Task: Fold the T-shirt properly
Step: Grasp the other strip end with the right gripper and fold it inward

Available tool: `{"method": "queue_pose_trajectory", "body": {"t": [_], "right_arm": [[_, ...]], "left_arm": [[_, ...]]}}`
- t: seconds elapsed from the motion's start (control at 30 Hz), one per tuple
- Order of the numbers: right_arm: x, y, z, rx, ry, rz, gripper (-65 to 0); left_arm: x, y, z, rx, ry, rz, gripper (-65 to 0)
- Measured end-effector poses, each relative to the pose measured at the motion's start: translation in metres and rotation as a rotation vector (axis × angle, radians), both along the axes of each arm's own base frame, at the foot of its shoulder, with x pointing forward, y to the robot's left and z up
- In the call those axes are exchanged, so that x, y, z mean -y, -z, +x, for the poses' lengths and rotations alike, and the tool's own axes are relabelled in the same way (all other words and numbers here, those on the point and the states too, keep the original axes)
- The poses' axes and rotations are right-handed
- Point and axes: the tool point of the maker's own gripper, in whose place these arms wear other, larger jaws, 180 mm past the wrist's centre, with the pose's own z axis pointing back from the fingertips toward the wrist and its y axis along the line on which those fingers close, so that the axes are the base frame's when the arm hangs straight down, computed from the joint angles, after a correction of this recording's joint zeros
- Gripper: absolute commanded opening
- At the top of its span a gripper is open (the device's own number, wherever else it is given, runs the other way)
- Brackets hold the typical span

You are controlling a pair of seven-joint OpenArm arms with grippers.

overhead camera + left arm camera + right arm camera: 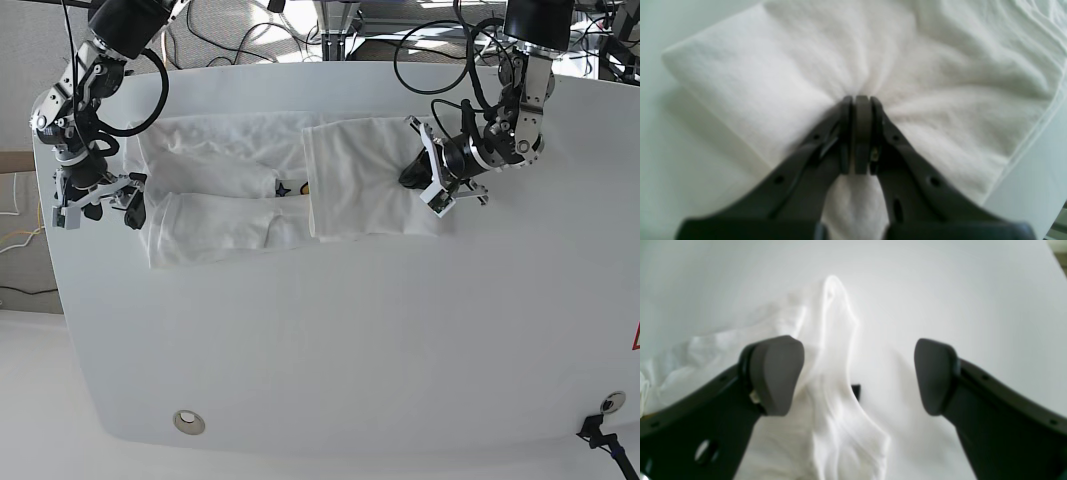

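Left wrist view: the left pincer (862,100) is seen closed, its tips pressed together on a pinch of the T-shirt (923,83), from which creases radiate.
Right wrist view: the right pincer (858,373) is held wide apart, gripping nothing; a ridge of white cloth lies between its fingers (778,373) on the bench (957,290).
Base view: the T-shirt (240,190) is spread partly folded on the far part of the bench, one panel laid over toward the left pincer (420,172); the right pincer (100,205) is at the cloth's other edge.

1 T-shirt (262,203), 2 arms w/ jaws – left (418,178) & right (97,203), 1 table (360,340).
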Motion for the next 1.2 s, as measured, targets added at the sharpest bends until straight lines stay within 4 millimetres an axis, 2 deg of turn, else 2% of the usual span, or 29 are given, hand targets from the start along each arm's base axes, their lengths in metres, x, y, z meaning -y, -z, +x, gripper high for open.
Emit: {"method": "queue_pose_trajectory", "body": {"t": [0.13, 0.27, 0.4, 0.63, 0.67, 0.73, 0.77, 0.83, 0.93, 1.03, 1.13, 1.2], "right_arm": [[0.007, 0.035, -0.029, -0.079, 0.018, 0.107, -12.1], [-0.003, 0.04, -0.032, -0.055, 0.006, 0.16, -12.2], [-0.048, 0.041, -0.018, -0.021, -0.094, 0.211, -12.2], [-0.083, 0.039, 0.002, -0.006, -0.143, 0.25, -13.1], [-0.091, 0.038, 0.005, -0.007, -0.168, 0.25, -16.0], [-0.103, 0.039, 0.007, -0.019, -0.206, 0.251, -29.8], [-0.107, 0.042, 0.006, -0.032, -0.22, 0.248, -39.6], [-0.114, 0.044, 0.005, -0.048, -0.238, 0.251, -63.5], [-0.116, 0.048, 0.004, -0.074, -0.253, 0.237, -65.0], [-0.126, 0.041, 0.003, -0.077, -0.308, 0.191, -65.0], [-0.142, 0.002, 0.006, 0.019, -0.365, 0.123, -65.0], [-0.159, -0.013, 0.004, 0.025, -0.397, 0.094, -65.0]], "left_arm": [[-0.002, 0.0, 0.0, 0.0, 0.002, 0.003, -65.0], [-0.002, 0.0, 0.0, 0.0, 0.002, 0.003, -65.0], [-0.001, 0.001, -0.003, -0.002, -0.003, -0.008, -65.0], [-0.001, 0.001, -0.003, -0.002, -0.002, -0.006, -65.0], [-0.001, 0.001, -0.003, -0.004, -0.001, -0.003, -65.0], [-0.001, 0.001, -0.003, -0.004, -0.002, -0.006, -65.0], [-0.001, 0.001, -0.003, -0.002, -0.002, -0.006, -65.0], [-0.001, 0.001, -0.003, -0.004, -0.002, -0.004, -65.0], [-0.001, 0.002, -0.003, -0.005, -0.002, -0.004, -65.0], [-0.001, 0.002, -0.004, -0.005, -0.002, -0.004, -65.0], [-0.001, 0.002, -0.003, -0.005, -0.002, -0.005, -65.0], [-0.001, 0.001, -0.003, -0.004, -0.002, -0.006, -65.0]]}}
